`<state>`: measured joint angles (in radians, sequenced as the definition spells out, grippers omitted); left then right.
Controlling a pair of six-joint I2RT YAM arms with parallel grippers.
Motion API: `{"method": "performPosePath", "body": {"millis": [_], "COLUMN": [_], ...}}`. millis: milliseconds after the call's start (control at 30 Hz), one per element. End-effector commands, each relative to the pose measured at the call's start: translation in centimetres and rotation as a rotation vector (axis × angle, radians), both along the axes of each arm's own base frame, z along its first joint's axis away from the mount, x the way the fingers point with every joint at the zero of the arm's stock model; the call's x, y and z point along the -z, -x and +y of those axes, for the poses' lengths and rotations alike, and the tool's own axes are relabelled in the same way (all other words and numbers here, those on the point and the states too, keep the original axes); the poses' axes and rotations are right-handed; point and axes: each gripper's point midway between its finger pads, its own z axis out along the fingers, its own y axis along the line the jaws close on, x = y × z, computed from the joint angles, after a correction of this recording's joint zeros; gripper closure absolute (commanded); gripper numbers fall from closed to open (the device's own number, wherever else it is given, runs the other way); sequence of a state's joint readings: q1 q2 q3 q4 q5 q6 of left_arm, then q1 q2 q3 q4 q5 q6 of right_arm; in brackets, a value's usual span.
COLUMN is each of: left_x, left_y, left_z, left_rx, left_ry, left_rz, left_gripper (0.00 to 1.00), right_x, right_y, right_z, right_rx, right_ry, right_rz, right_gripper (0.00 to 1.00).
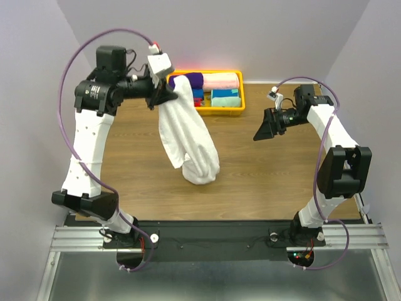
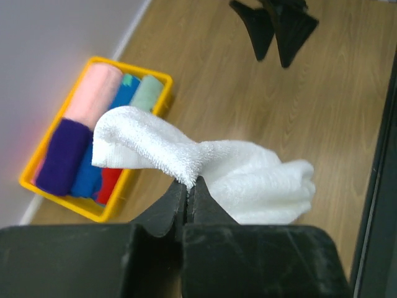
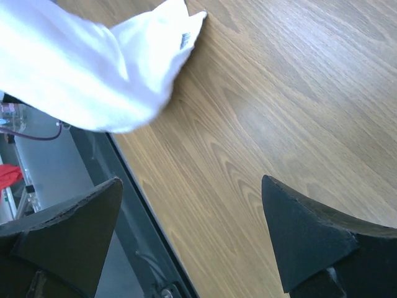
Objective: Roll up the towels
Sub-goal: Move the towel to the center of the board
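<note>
White towel hangs pinched in the closed left tool, its end heaped on the worktop; yellow bin just beside that tool; right tool gapes empty, well apart.

We list one white towel of terry cloth, nubbly and matt, and one brown wood-grain tabletop, smooth with a faint sheen. We add one glossy yellow plastic crate and one ribbed bare-metal rail.
</note>
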<state>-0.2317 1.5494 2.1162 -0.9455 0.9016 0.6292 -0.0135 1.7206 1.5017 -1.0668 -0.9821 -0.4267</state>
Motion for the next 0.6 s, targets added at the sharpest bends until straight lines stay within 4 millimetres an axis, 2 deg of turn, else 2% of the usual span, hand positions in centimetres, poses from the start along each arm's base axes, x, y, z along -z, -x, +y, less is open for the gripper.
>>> {"method": "performPosePath", "body": {"millis": [0, 33, 67, 100, 133, 200, 233, 300, 333, 400, 433, 467, 500, 567], "left_x": [8.1, 8.9, 13.1, 14.4, 18.9, 22.5, 25.8, 27.6, 30.0, 31.3, 32.8, 33.5, 34.1, 35.7], "left_y": [1.4, 2.1, 1.9, 2.6, 3.5, 4.2, 5.7, 5.8, 6.9, 6.4, 6.9, 6.4, 6.9, 6.9], "left_z": [3.2, 4.2, 6.0, 7.0, 8.5, 10.1, 11.6, 12.6, 13.0, 13.8, 14.3, 14.6, 14.7, 15.5], "left_rx": [0.005, -0.017, -0.036, -0.042, -0.048, -0.02, -0.024, -0.022, -0.006, -0.029, -0.026, -0.039, -0.035, -0.052], "left_ry": [-0.166, -0.196, -0.285, -0.335, -0.438, -0.554, -0.627, -0.685, -0.712, -0.748, -0.777, -0.784, -0.791, -0.8], "left_rz": [0.082, 0.062, 0.091, 0.075, 0.138, 0.109, 0.149, 0.083, 0.117, 0.084, 0.105, 0.104, 0.122, 0.163], "left_gripper": [1.0, 1.0, 1.0, 1.0, 1.0, 1.0, 1.0, 1.0, 1.0, 1.0, 1.0, 1.0, 1.0, 0.93], "right_x": [-0.2, 0.2, 0.6, 1.2, 1.5, 2.3, 2.8, 4.0, 4.4, 5.2, 5.7, 6.1, 6.4, 7.0], "right_y": [0.5, 0.6, 0.9, 1.0, 1.1, 1.5, 2.1, 2.8, 3.2, 3.2, 3.8, 3.6, 3.7, 3.8], "right_z": [-0.3, -0.3, -0.1, 0.1, 0.3, 0.4, 1.7, 3.1, 3.7, 4.6, 5.6, 6.1, 6.6, 8.0], "right_rx": [-0.01, -0.012, -0.019, -0.027, -0.033, -0.032, -0.074, -0.11, -0.124, -0.138, -0.165, -0.167, -0.176, -0.198], "right_ry": [0.016, 0.013, 0.006, 0.004, 0.001, -0.001, 0.0, 0.008, 0.013, 0.026, 0.033, 0.041, 0.045, 0.061], "right_rz": [-0.032, -0.019, -0.005, 0.012, 0.02, 0.047, 0.059, 0.085, 0.094, 0.1, 0.111, 0.116, 0.121, 0.126], "right_gripper": [0.04, 0.07, 0.08, 0.1, 0.12, 0.14, 0.14, 0.16, 0.16, 0.17, 0.17, 0.17, 0.17, 0.17]}}
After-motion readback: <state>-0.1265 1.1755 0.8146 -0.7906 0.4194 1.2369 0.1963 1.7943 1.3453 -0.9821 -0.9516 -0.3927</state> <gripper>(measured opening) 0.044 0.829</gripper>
